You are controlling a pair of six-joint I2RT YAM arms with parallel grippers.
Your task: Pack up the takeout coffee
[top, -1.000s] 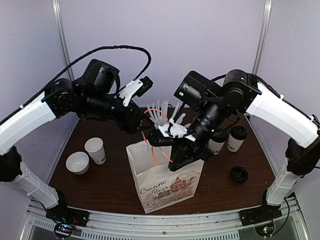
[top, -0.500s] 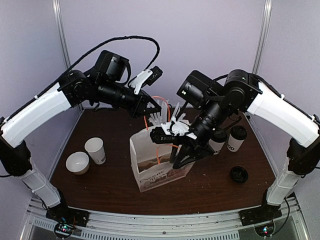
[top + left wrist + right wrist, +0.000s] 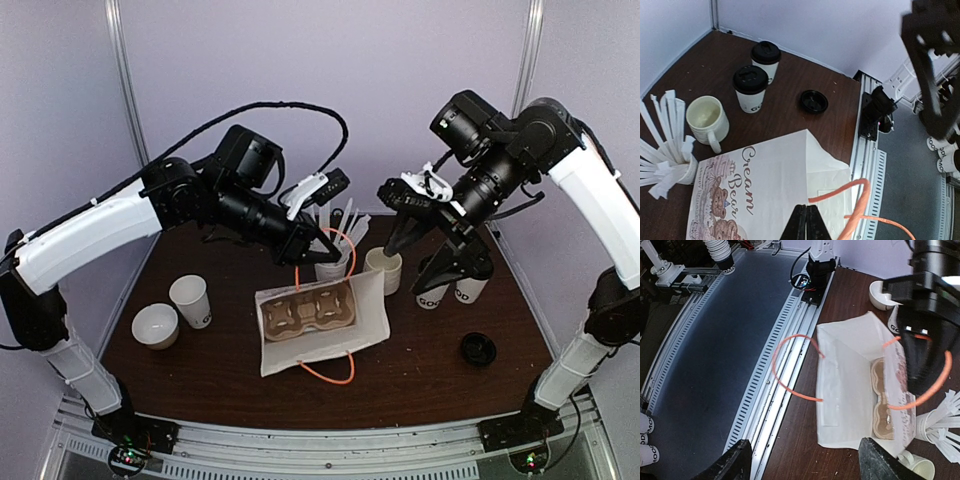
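Two takeout coffee cups with black lids [image 3: 751, 87] [image 3: 765, 59] stand at the back right of the table; in the top view they [image 3: 470, 285] are half hidden behind my right gripper. The white "Cream Bear" paper bag [image 3: 368, 318] leans with its mouth open, a brown cup carrier [image 3: 305, 312] inside it. My left gripper [image 3: 324, 244] [image 3: 807, 212] is shut on the bag's far orange handle [image 3: 840, 192]. My right gripper [image 3: 425, 255] [image 3: 807, 462] hangs wide open above and to the right of the bag, holding nothing.
A cream mug [image 3: 383, 268] and a cup full of white sticks [image 3: 335, 262] stand just behind the bag. A loose black lid [image 3: 478, 348] lies at the right. A lidless paper cup [image 3: 190, 300] and a white bowl [image 3: 155, 325] sit at the left.
The right gripper let go of the bag, opened, and rose back to the right. The left gripper shut on the far handle. The bag went from upright to leaning with its mouth open.
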